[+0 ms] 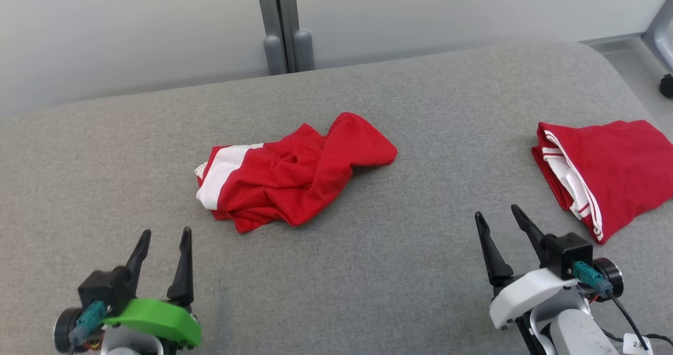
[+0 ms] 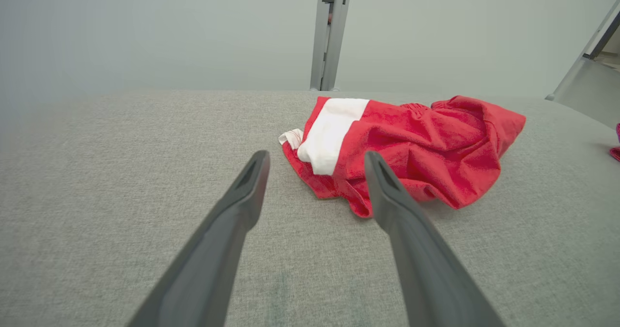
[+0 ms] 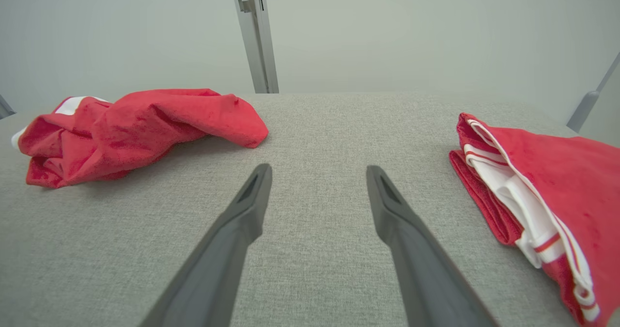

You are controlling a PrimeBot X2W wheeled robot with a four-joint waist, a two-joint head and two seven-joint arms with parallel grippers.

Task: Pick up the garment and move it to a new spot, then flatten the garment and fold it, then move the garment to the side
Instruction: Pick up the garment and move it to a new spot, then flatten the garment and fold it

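Note:
A crumpled red garment [image 1: 294, 179] with a white band lies in a heap at the middle of the grey padded table [image 1: 368, 271]. It also lies ahead of the left fingers in the left wrist view [image 2: 416, 147], and at the far left in the right wrist view [image 3: 131, 128]. My left gripper [image 1: 164, 235] stands open near the front left, short of the garment and holding nothing. My right gripper [image 1: 497, 213] stands open at the front right, over bare table, empty; its fingers [image 3: 252, 196] point between the two cloths.
A second red garment [image 1: 604, 171] with white striped trim lies folded at the table's right edge, also in the right wrist view [image 3: 542, 191]. A grey post [image 1: 284, 34] rises behind the table's far edge. A dark wheel [image 1: 666, 85] sits on the floor at the far right.

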